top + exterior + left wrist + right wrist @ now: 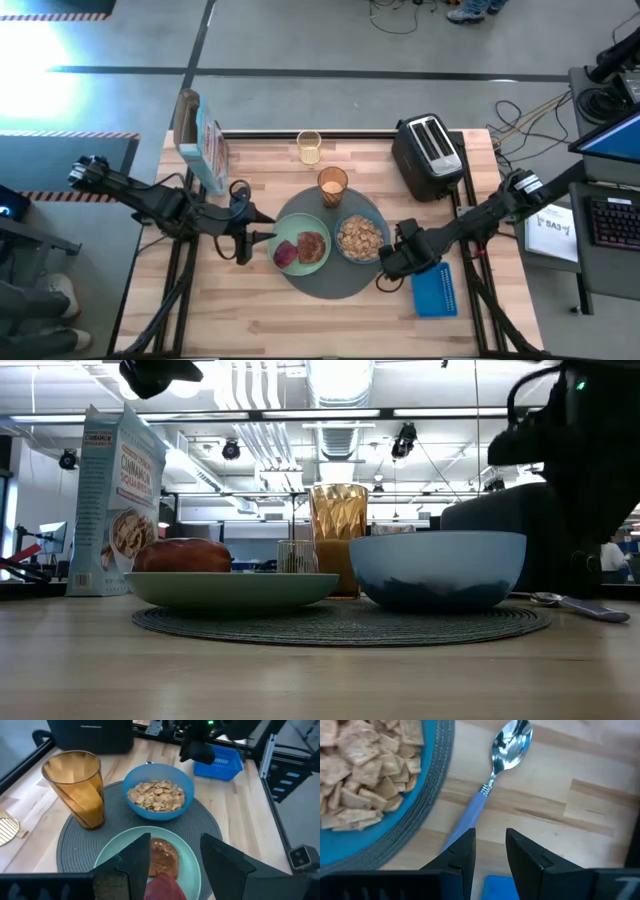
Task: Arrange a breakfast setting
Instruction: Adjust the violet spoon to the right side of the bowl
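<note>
Right gripper (490, 851): fingers a little apart, nothing between them, hovering over the handle end of the spoon (495, 772). The spoon lies flat on the bare table (580, 795), bowl end pointing away from the fingers, just off the edge of the mat (432, 785) and beside the bowl (395, 827) of cereal (360, 765). A corner of the blue basket (435, 292) shows close under the wrist.

Left gripper (172, 865): fingers partly apart, empty, poised above the plate (192, 865). Directly below it sit the toast (162, 860) and the red fruit (165, 887); beyond them the bowl, and off to one side the tumbler (75, 787), all on the mat.

Step in hand: likely the last item, the spoon, either just set down or about to be nudged. The setting otherwise looks complete. If the spoon stays, the next move calls for a straight lift clear of the handle without dragging it; if it needs squaring to the bowl, a low pinch on the thin handle.

Other stock: toaster (428, 152) and a small clear glass (309, 146) past the mat; cereal box (112, 500) standing beyond the left arm.

Writing: the box reads "CINNAMON" in the low view; the lines under it are too small to make out.
</note>
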Robot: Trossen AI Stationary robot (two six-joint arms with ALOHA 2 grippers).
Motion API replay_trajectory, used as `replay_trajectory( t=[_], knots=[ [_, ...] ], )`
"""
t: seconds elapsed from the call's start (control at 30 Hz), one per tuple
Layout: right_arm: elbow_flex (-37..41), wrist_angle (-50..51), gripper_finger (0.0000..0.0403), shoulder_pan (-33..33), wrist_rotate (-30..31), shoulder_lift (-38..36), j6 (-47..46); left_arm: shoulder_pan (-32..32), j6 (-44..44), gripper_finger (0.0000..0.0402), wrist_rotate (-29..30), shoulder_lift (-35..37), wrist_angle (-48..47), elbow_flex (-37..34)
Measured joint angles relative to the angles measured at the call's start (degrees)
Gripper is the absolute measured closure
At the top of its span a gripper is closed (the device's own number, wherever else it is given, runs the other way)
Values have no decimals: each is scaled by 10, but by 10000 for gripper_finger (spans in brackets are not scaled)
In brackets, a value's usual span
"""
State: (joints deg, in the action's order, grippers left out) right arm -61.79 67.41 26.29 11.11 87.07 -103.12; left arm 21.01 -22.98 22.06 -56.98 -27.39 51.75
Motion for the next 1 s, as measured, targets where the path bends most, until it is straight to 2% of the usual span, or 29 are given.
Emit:
replay_trajectory(
  t=[0.17, 0.47, 0.77, 1.0],
  knots=[
    [28, -27, 305, -20, -6, -22, 0, 13, 0, 247, 1, 4, -7, 0],
    [123, -158, 305, -40, 1, -112, -5, 25, -2, 247, 1, 3, -11, -1],
    [149, -154, 305, -46, 25, -156, -7, 26, -2, 247, 28, 4, -16, -1],
    [148, -161, 294, -68, -12, -142, 44, 26, -2, 247, 30, 5, -16, -1]
  ],
)
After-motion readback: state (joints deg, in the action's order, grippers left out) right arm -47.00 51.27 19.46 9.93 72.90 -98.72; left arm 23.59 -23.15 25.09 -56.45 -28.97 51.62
